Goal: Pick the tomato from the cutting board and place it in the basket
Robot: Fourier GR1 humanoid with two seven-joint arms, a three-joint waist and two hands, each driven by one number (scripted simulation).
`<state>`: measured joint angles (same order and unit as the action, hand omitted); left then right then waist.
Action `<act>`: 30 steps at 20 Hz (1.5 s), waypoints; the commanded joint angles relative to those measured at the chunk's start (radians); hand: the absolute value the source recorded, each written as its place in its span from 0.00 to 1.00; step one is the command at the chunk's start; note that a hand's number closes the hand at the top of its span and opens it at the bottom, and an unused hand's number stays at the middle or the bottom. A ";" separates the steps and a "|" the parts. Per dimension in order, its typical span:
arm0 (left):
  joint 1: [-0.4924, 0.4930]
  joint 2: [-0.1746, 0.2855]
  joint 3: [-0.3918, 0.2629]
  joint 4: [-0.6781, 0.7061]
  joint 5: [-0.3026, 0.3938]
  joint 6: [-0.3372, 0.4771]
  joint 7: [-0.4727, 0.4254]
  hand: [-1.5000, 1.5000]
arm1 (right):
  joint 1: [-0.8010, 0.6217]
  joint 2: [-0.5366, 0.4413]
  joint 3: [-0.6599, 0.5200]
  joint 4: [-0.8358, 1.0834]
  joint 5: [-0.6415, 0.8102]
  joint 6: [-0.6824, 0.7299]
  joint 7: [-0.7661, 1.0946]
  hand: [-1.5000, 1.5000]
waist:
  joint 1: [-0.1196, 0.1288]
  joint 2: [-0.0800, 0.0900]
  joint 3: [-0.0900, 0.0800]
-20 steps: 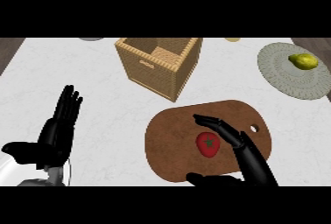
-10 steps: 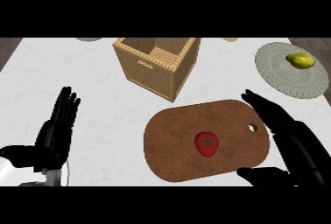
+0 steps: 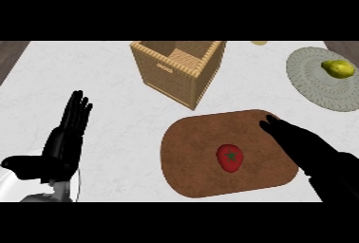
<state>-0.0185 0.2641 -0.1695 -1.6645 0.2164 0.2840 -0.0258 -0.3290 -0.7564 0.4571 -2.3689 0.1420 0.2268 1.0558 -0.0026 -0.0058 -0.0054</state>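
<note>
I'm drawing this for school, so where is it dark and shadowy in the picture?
Head view: the basket is darkest inside; light falls evenly on the counter, with no clear shadow beside the tomato or the left hand; no glare anywhere.

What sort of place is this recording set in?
Most likely a kitchen counter: a white marbled worktop carrying a brown oval wooden cutting board with a small red tomato on it, and a tall woven wicker basket behind.
</note>
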 commanded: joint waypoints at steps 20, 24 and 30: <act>0.081 -0.046 0.011 -0.040 -0.030 -0.036 -0.035 0.50 | -0.049 0.189 0.208 0.245 0.217 0.020 0.093 0.00 | 0.008 0.005 0.005; 0.038 -0.083 -0.004 -0.004 -0.069 -0.018 -0.025 0.50 | 0.015 0.197 0.185 0.199 0.249 0.050 0.068 0.00 | 0.000 0.005 0.005; -0.016 -0.077 0.045 0.012 -0.070 -0.031 0.020 0.50 | 0.014 0.303 0.208 0.316 0.408 0.053 0.016 0.00 | 0.004 0.005 0.005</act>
<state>-0.0243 0.2024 -0.1290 -1.6557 0.1672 0.2460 -0.0182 -0.3109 -0.5124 0.6732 -2.0885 0.4827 0.2356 1.0222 0.0003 -0.0007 -0.0002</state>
